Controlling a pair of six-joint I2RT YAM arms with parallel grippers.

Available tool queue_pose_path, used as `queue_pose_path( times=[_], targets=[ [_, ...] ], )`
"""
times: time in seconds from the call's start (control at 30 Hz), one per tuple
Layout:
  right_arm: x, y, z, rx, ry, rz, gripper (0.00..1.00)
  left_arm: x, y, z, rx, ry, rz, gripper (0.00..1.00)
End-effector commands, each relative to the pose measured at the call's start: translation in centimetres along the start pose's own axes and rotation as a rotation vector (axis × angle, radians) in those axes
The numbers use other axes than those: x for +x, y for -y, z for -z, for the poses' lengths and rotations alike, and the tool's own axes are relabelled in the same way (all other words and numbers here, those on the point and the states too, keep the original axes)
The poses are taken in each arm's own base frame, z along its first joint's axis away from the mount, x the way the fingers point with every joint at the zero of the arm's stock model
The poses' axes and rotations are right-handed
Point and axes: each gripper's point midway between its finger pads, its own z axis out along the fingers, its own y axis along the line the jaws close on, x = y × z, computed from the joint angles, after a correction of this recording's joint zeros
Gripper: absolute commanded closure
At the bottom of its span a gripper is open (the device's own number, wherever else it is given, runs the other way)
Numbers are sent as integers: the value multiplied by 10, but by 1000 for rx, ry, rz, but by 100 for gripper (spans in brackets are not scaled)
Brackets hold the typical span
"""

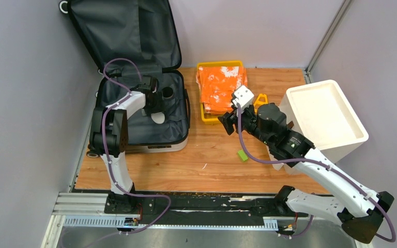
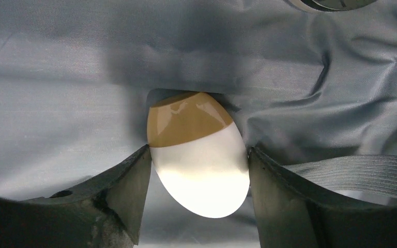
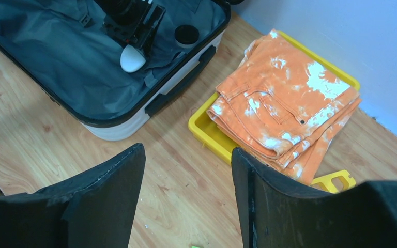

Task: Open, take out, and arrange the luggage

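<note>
Two arms out, luggage [image 1: 119, 31] lying open at table's [image 1: 212, 173] far left, lid against back wall, left gripper [image 2: 197, 151] pinching white egg-shaped object [image 2: 201, 178] on grey lining, right gripper [image 3: 187, 151] spread, nothing held, above wood beside yellow tray [image 1: 210, 118] of orange cloth [image 1: 220, 85].

Bright, even light; soft shadows inside the luggage [image 1: 173, 121].

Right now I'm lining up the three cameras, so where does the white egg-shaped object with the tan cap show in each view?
Top external: white egg-shaped object left of centre, inside the open luggage.
Left wrist: centre of frame, between the fingers of the left end effector.
Right wrist: upper left, inside the luggage.
Shared landmark: the luggage's grey lining.
</note>
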Motion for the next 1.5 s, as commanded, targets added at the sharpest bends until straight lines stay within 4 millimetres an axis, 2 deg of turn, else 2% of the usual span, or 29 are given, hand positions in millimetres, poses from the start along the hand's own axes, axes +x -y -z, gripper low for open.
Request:
queue_pose_path(
  times=[0.0, 0.2, 0.33, 0.5, 0.67, 0.73, 0.77, 0.83, 0.87, 0.97, 1.03, 1.13, 1.27, 1.37, 1.47],
  targets=[
    [-8, 3, 3, 18, 45, -2, 37, -9, -9, -8, -38, 25, 41, 32],
    [-15, 4, 0, 43, 82, -74, 38, -19, 4, 13, 50, 71, 14, 56],
    [-20, -5, -3, 4, 89, -150, 38, -34, 17, 43, 128, 125, 0, 63],
    [-23, -12, -11, -5, 82, -299, 38, -54, 33, 96, 237, 224, -15, 65],
    [-21, -25, -25, -44, 82, -432, 39, -55, 56, 151, 414, 308, -13, 66],
    [-17, -32, -32, -68, 71, -472, 39, -55, 56, 167, 442, 353, -21, 66],
    [-15, -35, -34, -77, 62, -490, 38, -56, 54, 170, 435, 368, -29, 61],
    [-11, -39, -38, -89, 47, -520, 38, -54, 40, 168, 364, 386, -32, 49],
    [-10, -41, -40, -91, 41, -535, 38, -52, 28, 160, 292, 376, -19, 45],
    [-7, -48, -42, -124, 26, -557, 38, -45, 8, 139, 160, 304, 28, 29],
    [-8, -50, -42, -133, 25, -559, 39, -40, -3, 121, 72, 241, 82, 23],
    [-10, -49, -42, -131, 31, -551, 39, -33, -17, 93, -53, 167, 174, 20],
    [-12, -44, -41, -112, 43, -513, 38, -27, -13, 65, -96, 97, 336, 19],
    [-13, -42, -39, -112, 52, -475, 38, -23, -7, 45, -88, 61, 395, 18],
    [-18, -35, -36, -86, 73, -436, 38, -19, -2, 31, -82, 36, 431, 13]
  ],
)
